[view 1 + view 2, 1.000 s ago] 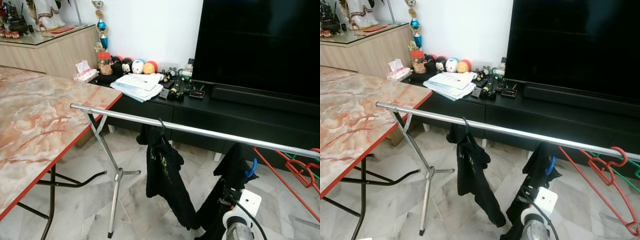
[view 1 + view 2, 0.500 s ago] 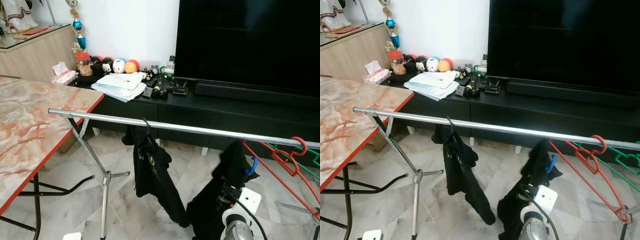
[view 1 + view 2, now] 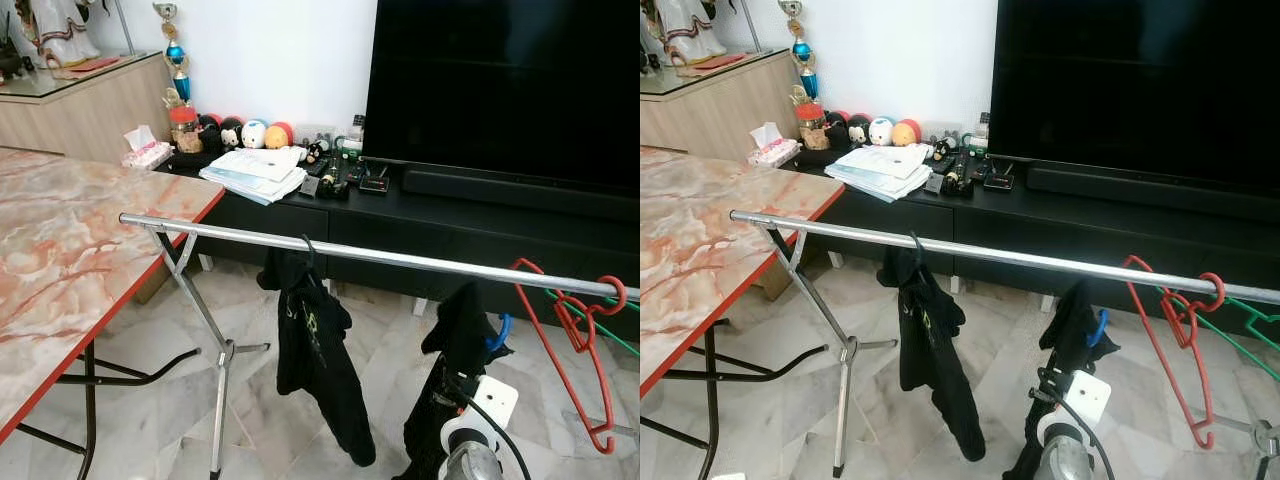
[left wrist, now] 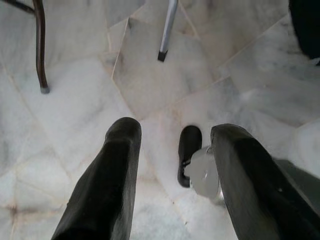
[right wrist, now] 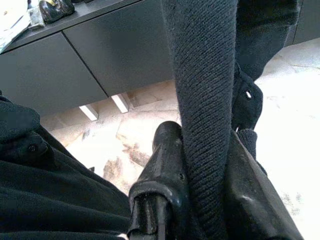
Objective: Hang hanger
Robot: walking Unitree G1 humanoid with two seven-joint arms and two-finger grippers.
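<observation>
Blue hanger hook up, garment hanging down | right claw pinching black garment

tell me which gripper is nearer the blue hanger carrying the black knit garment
Right. The right gripper is shut on the black knit garment hanging from the blue hanger; the left gripper points down at the marble floor.

Bright even indoor light, soft shadows, sharp head views, wrist close-ups mostly sharp
</observation>
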